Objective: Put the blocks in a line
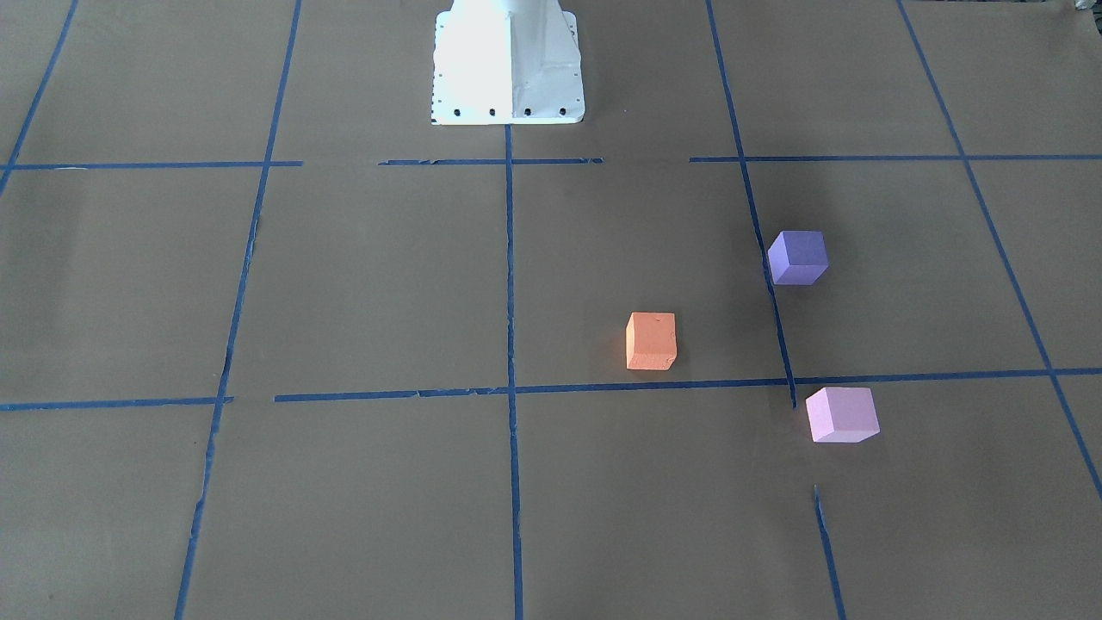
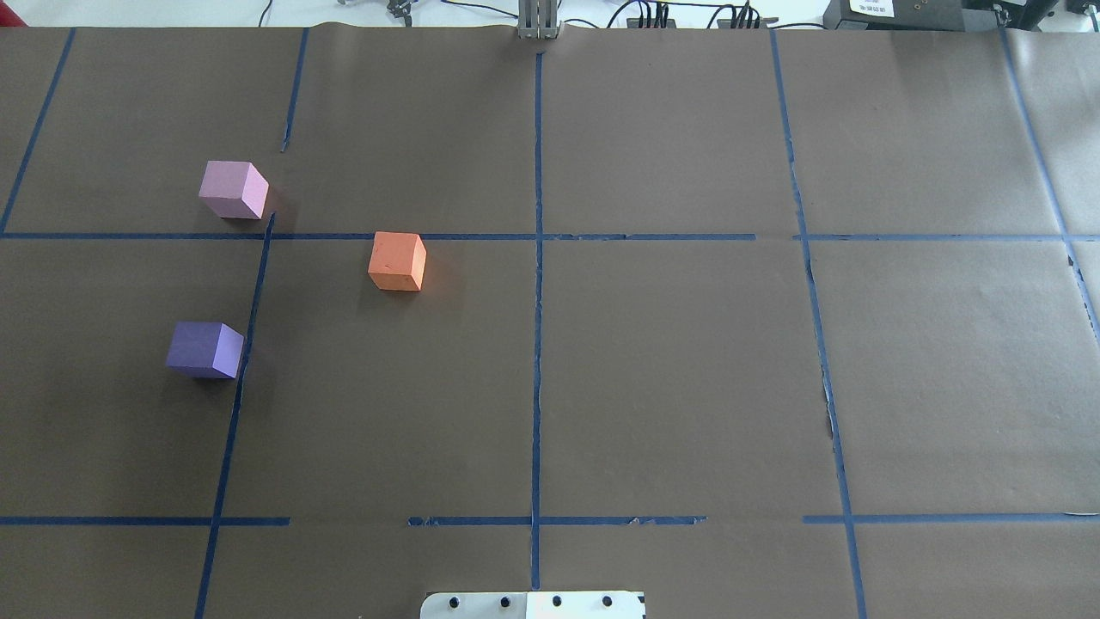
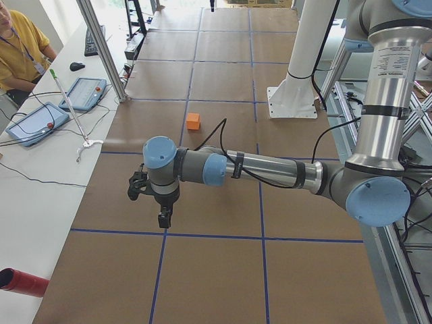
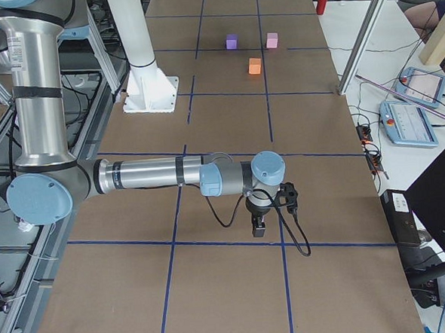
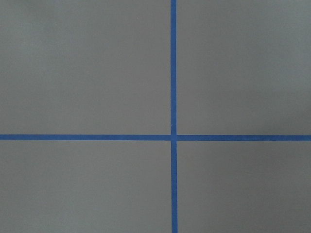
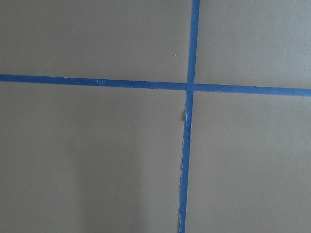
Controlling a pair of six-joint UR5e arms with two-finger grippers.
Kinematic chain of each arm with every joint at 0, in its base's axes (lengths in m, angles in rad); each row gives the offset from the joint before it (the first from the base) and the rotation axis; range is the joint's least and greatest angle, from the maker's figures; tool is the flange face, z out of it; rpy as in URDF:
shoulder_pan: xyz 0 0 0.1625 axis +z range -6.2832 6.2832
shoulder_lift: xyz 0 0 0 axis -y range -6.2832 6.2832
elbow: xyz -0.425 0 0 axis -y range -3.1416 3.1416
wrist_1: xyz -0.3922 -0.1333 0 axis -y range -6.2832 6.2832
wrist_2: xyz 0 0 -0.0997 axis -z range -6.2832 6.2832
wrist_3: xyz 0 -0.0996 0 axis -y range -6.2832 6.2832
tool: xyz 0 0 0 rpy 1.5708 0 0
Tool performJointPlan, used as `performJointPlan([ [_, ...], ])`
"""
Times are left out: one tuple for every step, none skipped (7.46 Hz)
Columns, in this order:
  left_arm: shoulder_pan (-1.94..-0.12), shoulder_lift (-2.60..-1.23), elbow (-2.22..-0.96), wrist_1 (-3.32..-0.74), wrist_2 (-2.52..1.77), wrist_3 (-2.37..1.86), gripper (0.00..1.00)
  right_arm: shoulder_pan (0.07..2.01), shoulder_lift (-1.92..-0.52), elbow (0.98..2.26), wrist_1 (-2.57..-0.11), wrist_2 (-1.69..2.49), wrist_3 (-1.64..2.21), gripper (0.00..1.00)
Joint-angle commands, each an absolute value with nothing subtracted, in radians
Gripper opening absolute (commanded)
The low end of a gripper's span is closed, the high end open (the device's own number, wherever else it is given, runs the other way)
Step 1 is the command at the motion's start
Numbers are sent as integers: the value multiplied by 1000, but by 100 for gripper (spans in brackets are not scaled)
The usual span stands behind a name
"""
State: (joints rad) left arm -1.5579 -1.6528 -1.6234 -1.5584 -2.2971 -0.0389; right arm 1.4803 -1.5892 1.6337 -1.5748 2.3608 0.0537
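Note:
Three cubes lie apart on the brown paper, on my left side of the table. The orange block is nearest the centre line. The dark purple block is closer to my base. The pale pink block is farthest out. My left gripper shows only in the exterior left view, pointing down over the table's left end. My right gripper shows clearly only in the exterior right view, over the right end, far from the blocks. I cannot tell whether either is open or shut.
Blue tape lines divide the paper into squares. My white base plate sits at the table's near edge. Teach pendants and an operator are at the side bench. Both wrist views show only paper and tape.

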Motion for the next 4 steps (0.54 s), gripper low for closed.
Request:
performJointPlan([
  [-1557, -1663, -1623, -1557, -2304, -31, 100, 1480, -1589, 1634, -1575, 2361, 54, 100],
  [-1557, -1663, -1624, -1560, -2303, -31, 100, 1480, -1589, 1634, -1574, 2361, 54, 100],
  [-1555, -1661, -1632, -1556, -2301, -34, 100, 1480, -1589, 1634, -1574, 2361, 54, 100],
  [-1554, -1663, -1628, -1563, -2302, -29, 100, 1480, -1589, 1634, -1575, 2361, 54, 100],
])
